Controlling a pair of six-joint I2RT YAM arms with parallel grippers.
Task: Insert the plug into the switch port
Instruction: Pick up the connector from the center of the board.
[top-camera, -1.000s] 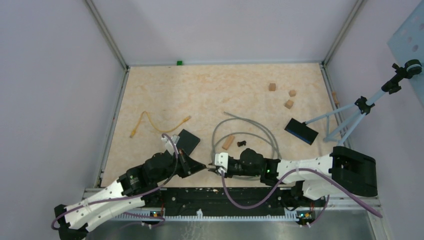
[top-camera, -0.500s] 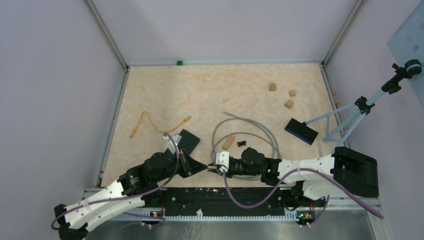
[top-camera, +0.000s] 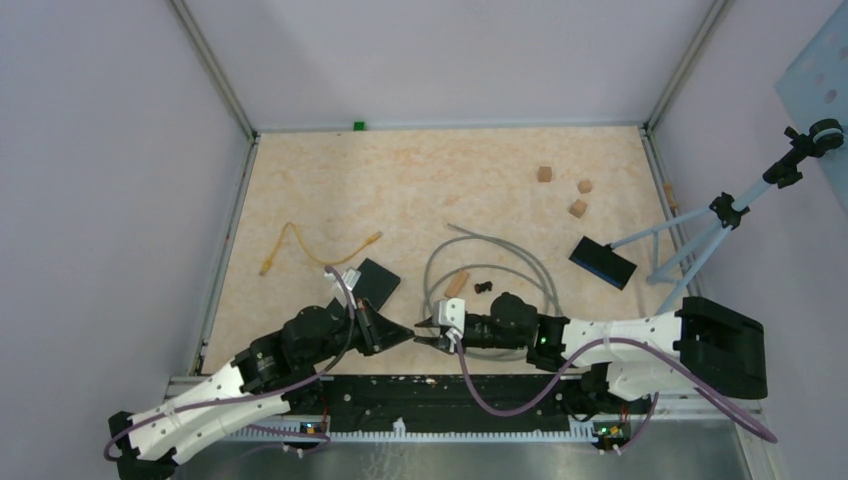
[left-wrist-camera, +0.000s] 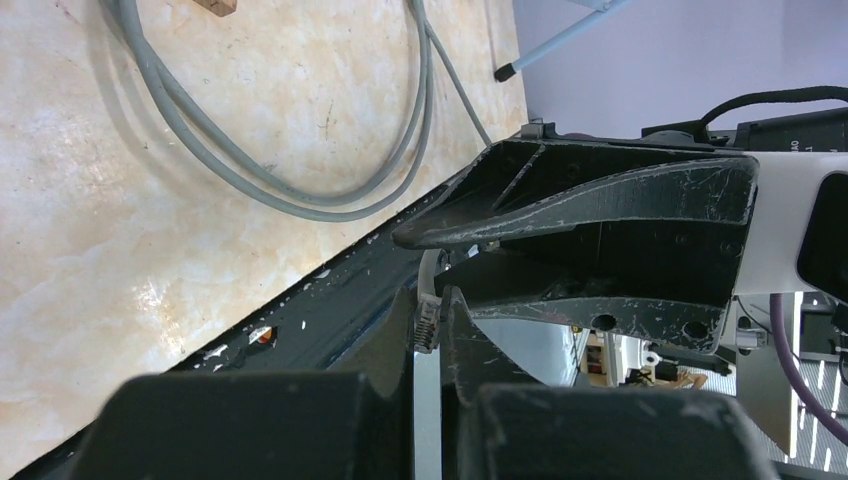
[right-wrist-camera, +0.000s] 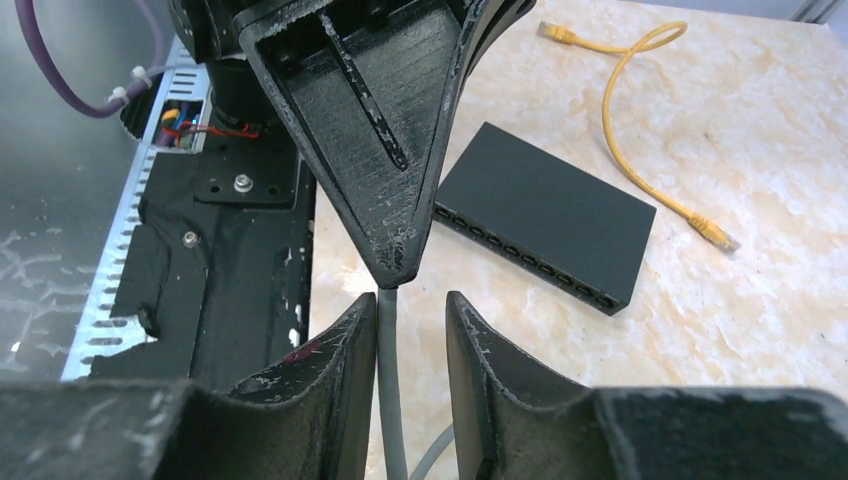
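Observation:
The black switch lies flat on the table, and its row of ports faces the near edge in the right wrist view. My left gripper is shut on the grey cable's plug, pinched between its fingertips just over the table's near edge. My right gripper meets it tip to tip. Its fingers stand slightly open around the grey cable. The cable rests against one finger, with a gap to the other. The cable's remaining length loops on the table.
A yellow cable lies left of the switch. A wooden block and a small black part sit inside the grey loop. Three wooden cubes, a black-and-blue pad and a tripod stand at the right.
My right gripper's jaws have widened a little around the grey cable, and that arm has shifted slightly. My left gripper still holds the plug in the same place.

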